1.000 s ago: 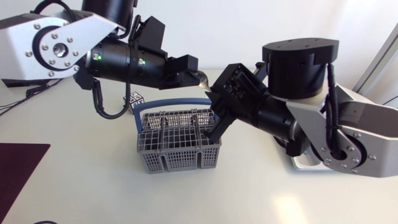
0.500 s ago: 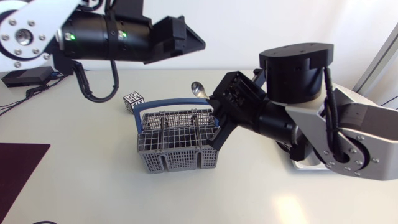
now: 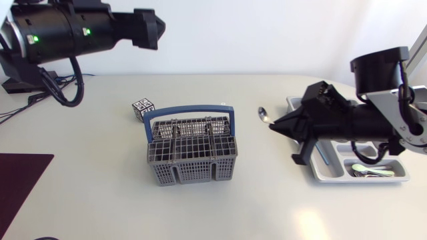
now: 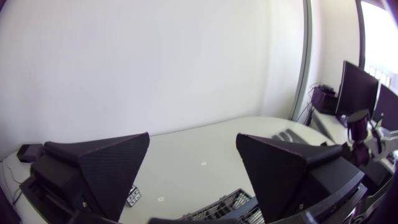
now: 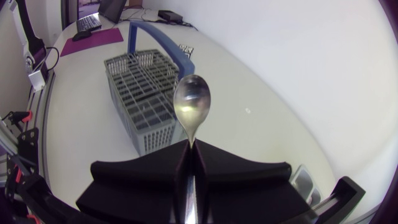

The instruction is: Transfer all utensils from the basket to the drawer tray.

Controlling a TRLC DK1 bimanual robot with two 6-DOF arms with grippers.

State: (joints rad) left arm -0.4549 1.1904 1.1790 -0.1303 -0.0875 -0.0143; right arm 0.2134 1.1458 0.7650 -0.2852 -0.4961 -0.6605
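Btwn basket (image 3: 190, 167) & tray (image 3: 328, 177), R jaws pinch spoon (image 3: 263, 114); L jaws spread; b/w-patterned cube (image 3: 142, 107) beside basket.

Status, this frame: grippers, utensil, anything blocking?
Right gripper shut on spoon, between basket and drawer tray. Left gripper open, empty, raised clear. No obstruction seen at tray.

Bright, even daylight fills the head view. The pale table (image 3: 220, 207) carries a soft glare patch at five o'clock, and only a faint shadow hugs the basket (image 3: 191, 157). The spoon (image 5: 191, 102) bowl gleams with reflections. Light probably enters from a washed-out window at two o'clock from the left gripper (image 4: 193, 135).
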